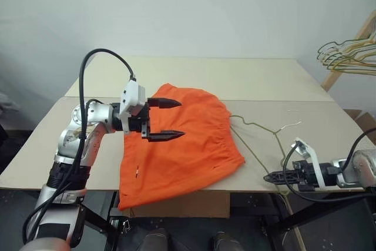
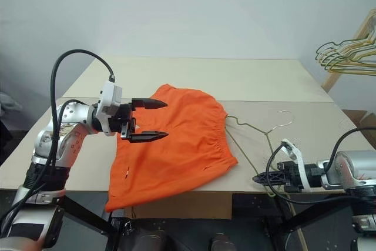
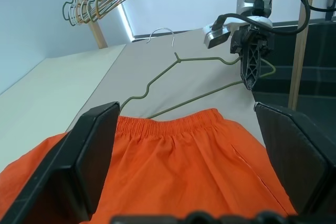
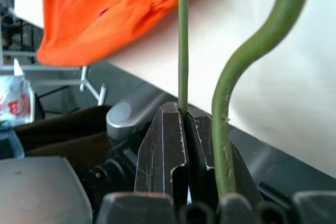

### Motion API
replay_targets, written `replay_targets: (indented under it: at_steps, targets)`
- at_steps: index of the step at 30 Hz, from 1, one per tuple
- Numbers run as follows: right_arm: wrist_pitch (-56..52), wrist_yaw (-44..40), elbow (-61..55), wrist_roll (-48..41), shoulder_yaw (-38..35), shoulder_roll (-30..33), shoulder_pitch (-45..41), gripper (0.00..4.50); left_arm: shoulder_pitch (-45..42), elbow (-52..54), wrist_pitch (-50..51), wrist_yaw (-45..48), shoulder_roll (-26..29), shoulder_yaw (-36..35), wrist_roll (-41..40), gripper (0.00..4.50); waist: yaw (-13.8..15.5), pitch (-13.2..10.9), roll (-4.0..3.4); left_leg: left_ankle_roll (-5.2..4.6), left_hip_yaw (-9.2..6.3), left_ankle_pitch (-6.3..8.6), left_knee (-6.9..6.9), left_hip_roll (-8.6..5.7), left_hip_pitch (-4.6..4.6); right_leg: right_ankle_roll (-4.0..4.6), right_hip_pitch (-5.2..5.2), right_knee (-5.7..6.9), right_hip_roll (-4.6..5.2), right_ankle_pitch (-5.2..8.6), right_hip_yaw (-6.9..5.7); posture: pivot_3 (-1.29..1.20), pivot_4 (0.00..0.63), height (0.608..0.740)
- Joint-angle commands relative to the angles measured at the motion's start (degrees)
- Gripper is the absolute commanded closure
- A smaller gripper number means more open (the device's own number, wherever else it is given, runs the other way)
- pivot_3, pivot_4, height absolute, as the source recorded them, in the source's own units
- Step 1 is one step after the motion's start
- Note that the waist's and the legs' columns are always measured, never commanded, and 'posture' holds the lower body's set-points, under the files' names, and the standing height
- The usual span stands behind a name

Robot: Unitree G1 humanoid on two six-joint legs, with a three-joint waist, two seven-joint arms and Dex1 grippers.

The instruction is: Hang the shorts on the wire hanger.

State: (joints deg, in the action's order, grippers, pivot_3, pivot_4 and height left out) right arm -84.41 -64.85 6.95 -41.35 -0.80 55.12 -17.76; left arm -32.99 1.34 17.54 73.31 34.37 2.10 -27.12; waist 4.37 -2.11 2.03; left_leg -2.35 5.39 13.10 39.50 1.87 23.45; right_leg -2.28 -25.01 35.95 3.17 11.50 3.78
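A: What worries you here?

B: The right gripper [image 2: 258,178] is clenched on one thin wire of the wire hanger [image 2: 254,139], right at its tips. In the right wrist view the wire [image 4: 182,40] runs straight out from between the closed fingers. A thin round wire in a pinch like that could swivel or slip, so the hanger might swing away from the cloth when the arm lifts.

A: And the other arm?

B: The left gripper [image 1: 163,119] hangs wide open, empty, well above the shorts [image 1: 182,145], fingers pointing across toward the hanger. If it comes down and pinches only the top layer, the waist opening may not part for the wire.

A: Where do the shorts lie?

B: Flat on the table [image 1: 258,80], directly under the open fingers and reaching past them. The gathered waistband [image 1: 226,127] faces the hanger side; the leg end droops over the table's near edge. So their length runs from the waistband back under the left gripper.

A: The hanger?

B: Held off the table at its near end, just beyond the waistband, hook [image 2: 284,117] pointing away from the right gripper toward the far side. One corner seems tucked against the waistband.
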Motion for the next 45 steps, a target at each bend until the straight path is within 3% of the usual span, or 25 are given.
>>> replay_targets:
  at_steps: [1, 8, 13, 22, 29, 36, 45]
  targets:
    - [0.2, -2.9, -3.3, -3.4, -2.1, 2.7, 2.1, 4.50, -1.2, 0.9, -0.5, 0.3, 0.6, -0.6, -0.5, 0.05, 0.1, 0.0, 0.00, -0.01, 0.00, 0.01, 0.00, 0.00, 0.01, -0.01, 0.00, -0.02, 0.00, 0.00, 0.00, 0.17, 0.000, 0.740]
    - [2.0, -3.1, -4.6, -2.1, 3.4, 5.1, 3.6, 4.50, -1.2, 0.5, -1.0, 0.4, 0.5, -0.2, -0.1, 0.05, 0.5, 0.0, 0.03, -0.02, 0.01, 0.01, 0.00, 0.03, -0.04, -0.02, 0.00, -0.02, 0.00, 0.01, -0.01, 0.16, 0.000, 0.740]
    - [1.6, 3.0, 2.5, 1.9, 5.9, 0.2, -3.9, 4.50, -1.8, -0.5, -1.8, 0.8, 0.2, 0.2, 0.5, 0.05, -0.2, 0.0, 0.02, -0.01, 0.04, 0.01, 0.01, 0.05, -0.13, -0.01, 0.00, 0.04, -0.01, 0.01, -0.01, 0.15, 0.000, 0.740]
    - [4.6, -3.0, 0.0, 2.1, 13.0, 1.9, -5.3, 4.50, -2.1, -1.2, -2.5, 1.3, 0.3, 0.7, 0.8, 0.05, 0.0, 0.0, 0.02, -0.09, -0.03, 0.08, 0.00, -0.02, 0.18, -0.03, -0.09, -0.08, 0.01, 0.03, -0.01, 0.16, 0.000, 0.740]
    - [4.0, 2.0, 14.8, 4.5, 8.9, -5.3, -14.4, 4.50, -2.0, -1.4, -3.2, 1.4, 0.2, 1.0, 1.2, 0.05, -0.4, 0.0, 0.02, -0.09, 0.00, 0.08, 0.14, 0.03, 0.15, -0.02, -0.09, -0.07, -0.01, -0.09, -0.01, 0.17, 0.000, 0.740]
    - [4.9, -1.3, 12.7, 4.5, 12.7, -7.0, -15.0, 4.50, -1.8, -1.3, -3.7, 1.3, 0.4, 0.9, 1.6, 0.05, -0.2, 0.0, 0.01, -0.09, -0.02, 0.08, 0.16, 0.02, 0.24, -0.03, -0.13, -0.03, -0.01, -0.09, -0.02, 0.18, 0.000, 0.740]
    - [8.3, -2.4, 22.2, 8.5, 14.3, -11.6, -22.0, 4.50, -2.0, -2.0, -4.6, 1.6, 0.2, 0.9, 2.3, 0.05, -0.4, 0.0, 0.00, -0.10, -0.01, 0.08, 0.17, 0.05, 0.27, -0.25, -0.17, -0.03, -0.03, -0.30, -0.04, 0.18, 0.000, 0.740]
